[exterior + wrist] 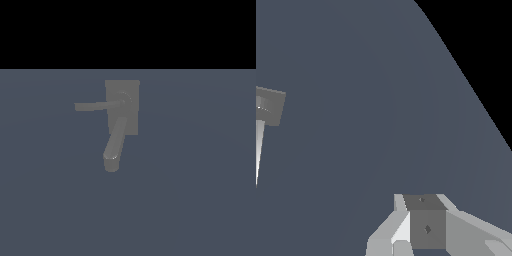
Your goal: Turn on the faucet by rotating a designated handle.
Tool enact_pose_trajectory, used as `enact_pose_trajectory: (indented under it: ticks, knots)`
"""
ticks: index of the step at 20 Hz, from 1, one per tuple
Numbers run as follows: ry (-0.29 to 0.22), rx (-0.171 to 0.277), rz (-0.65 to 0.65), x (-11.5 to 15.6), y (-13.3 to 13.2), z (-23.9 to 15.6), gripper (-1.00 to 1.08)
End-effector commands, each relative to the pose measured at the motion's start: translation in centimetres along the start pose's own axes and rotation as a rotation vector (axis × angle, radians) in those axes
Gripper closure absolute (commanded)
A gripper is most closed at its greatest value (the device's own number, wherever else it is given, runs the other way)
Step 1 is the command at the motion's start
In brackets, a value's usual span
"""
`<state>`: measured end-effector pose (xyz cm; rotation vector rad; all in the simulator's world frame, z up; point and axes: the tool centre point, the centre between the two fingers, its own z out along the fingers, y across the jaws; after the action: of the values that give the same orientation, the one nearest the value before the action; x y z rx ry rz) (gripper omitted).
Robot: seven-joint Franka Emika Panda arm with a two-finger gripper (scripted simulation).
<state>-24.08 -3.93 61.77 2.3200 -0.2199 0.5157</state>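
Observation:
The matte grey faucet (121, 112) sits on a blue-grey surface in the exterior view, with its rectangular base plate (131, 125) lying flat. The thin straight handle (95, 106) runs from the round hub (122, 98) toward the exterior view's left. The thick, round-ended spout (114, 145) reaches toward the camera. The arm does not show in that view. In the wrist view my gripper (423, 201) hangs over bare surface, well apart from a corner of the faucet (270, 106) at the picture's edge. A pale bar (258, 150) extends from that corner. The fingers' gap is not clear.
The blue-grey surface (200, 190) spreads around the faucet on all sides. Its far edge meets black background in both views.

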Motion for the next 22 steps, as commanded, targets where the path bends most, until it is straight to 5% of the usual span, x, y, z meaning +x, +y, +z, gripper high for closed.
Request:
enact_pose_trajectory:
  ticks: [1, 12, 22]
  knots:
    - [0.063, -0.106, 0.003, 1.0, 0.5, -1.8, 1.08]
    - [0.33, -0.552, -0.047, 5.1, -0.8, -10.6, 1.08]
    - [0.555, -0.924, -0.198, 8.6, -7.7, -17.3, 1.08]
